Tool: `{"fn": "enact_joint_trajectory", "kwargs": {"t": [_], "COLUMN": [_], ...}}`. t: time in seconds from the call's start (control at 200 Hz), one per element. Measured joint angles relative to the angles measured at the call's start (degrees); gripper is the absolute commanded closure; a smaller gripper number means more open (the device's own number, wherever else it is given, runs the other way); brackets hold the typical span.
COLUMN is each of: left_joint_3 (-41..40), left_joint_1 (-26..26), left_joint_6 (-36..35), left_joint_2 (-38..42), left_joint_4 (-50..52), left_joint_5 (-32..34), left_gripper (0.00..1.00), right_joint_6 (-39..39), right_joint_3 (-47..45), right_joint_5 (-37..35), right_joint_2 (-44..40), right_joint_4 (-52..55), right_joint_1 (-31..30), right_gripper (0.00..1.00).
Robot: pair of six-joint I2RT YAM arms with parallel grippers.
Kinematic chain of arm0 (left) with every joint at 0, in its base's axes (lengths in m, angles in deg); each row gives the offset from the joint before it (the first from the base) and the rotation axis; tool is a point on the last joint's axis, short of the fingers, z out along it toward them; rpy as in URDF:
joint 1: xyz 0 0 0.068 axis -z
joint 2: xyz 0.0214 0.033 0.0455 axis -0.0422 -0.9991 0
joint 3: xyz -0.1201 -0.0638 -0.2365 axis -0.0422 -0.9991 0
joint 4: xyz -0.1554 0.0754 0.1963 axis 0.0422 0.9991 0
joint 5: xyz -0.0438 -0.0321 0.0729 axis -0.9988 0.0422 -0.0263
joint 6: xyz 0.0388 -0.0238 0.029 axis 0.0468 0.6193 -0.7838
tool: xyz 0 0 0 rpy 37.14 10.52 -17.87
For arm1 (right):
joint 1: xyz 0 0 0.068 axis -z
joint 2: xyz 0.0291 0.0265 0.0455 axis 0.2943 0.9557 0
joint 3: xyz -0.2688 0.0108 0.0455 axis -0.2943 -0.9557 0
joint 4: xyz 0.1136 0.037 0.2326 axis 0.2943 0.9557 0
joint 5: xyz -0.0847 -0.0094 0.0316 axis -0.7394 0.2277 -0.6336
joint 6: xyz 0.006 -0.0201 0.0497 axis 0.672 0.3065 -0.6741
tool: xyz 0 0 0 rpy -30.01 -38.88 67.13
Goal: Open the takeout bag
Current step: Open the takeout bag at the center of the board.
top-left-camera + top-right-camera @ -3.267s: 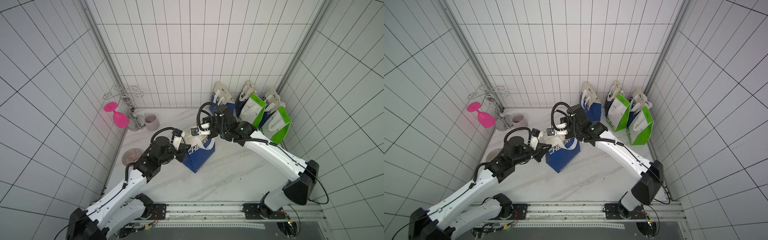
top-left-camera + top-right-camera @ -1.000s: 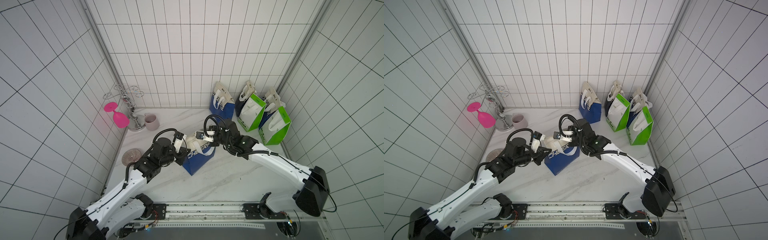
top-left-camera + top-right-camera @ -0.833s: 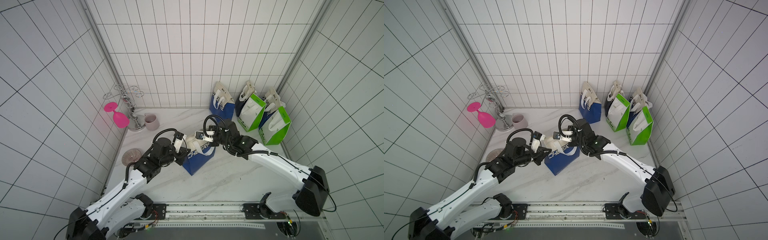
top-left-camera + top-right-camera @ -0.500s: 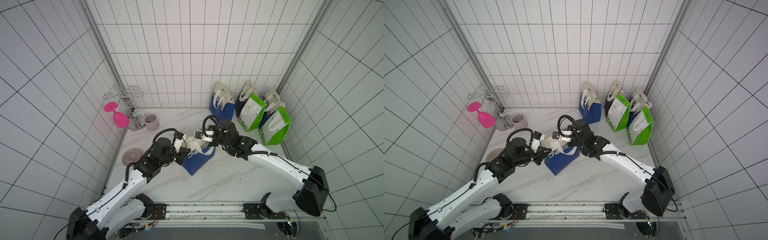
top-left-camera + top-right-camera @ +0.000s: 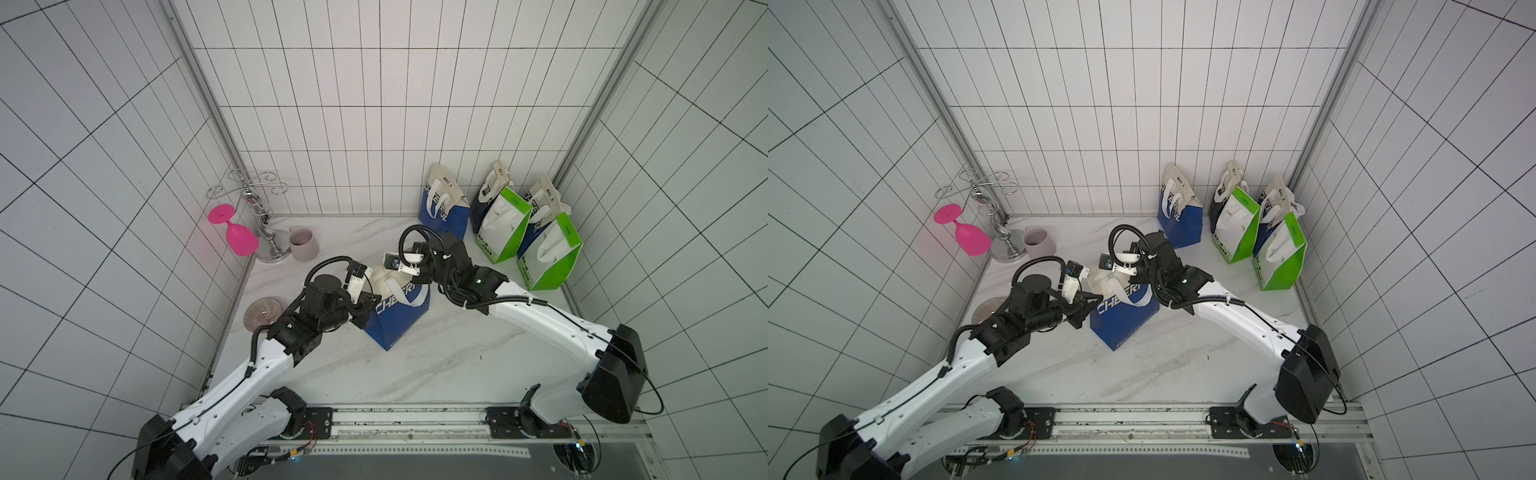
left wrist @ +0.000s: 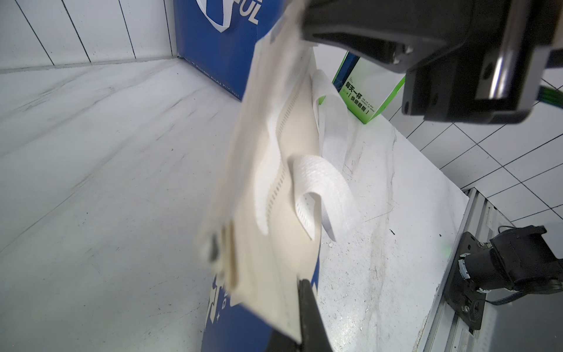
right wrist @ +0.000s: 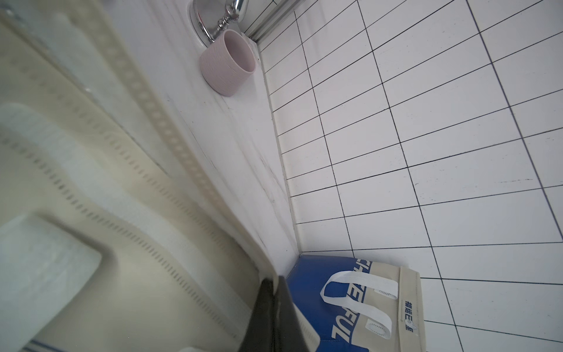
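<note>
The bag (image 5: 399,320) stands on the counter (image 5: 436,365) at mid-frame in both top views. The left hand (image 5: 371,298) is clamped tight on the left end of its cream top edge. The right hand (image 5: 417,278) is clamped tight on the right end. The top's layers stand apart.

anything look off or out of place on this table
The pink wine glass is slanted beside the chrome rack, foot uppermost; hanging or leaning, I can't tell. Otherwise nothing stands out: the blue takeout bag stands mid-table, the left gripper and right gripper pinching its top.
</note>
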Motion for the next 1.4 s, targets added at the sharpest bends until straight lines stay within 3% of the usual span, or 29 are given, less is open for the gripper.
{"fn": "enact_joint_trajectory", "kwargs": {"t": [0.76,1.149,1.324,1.399], "left_joint_3": [0.0,0.0,0.0,0.0], "left_joint_1": [0.1,0.1,0.1,0.2], "left_joint_6": [-0.1,-0.1,-0.1,-0.1], "left_joint_2": [0.0,0.0,0.0,0.0], "left_joint_4": [-1.2,-1.4,-0.8,0.9], "left_joint_5": [0.0,-0.1,-0.2,-0.2], "left_gripper": [1.0,1.0,1.0,1.0], "right_joint_6": [7.8,7.5,6.1,5.6], "right_joint_3": [5.2,6.3,6.3,6.3], "right_joint_5": [4.0,7.3,7.3,6.8], "right_joint_2": [1.0,0.9,0.9,0.9], "right_joint_4": [3.9,5.7,5.4,4.4], "right_joint_1": [1.5,2.6,2.8,3.4], "right_gripper": [1.0,1.0,0.83,0.82]}}
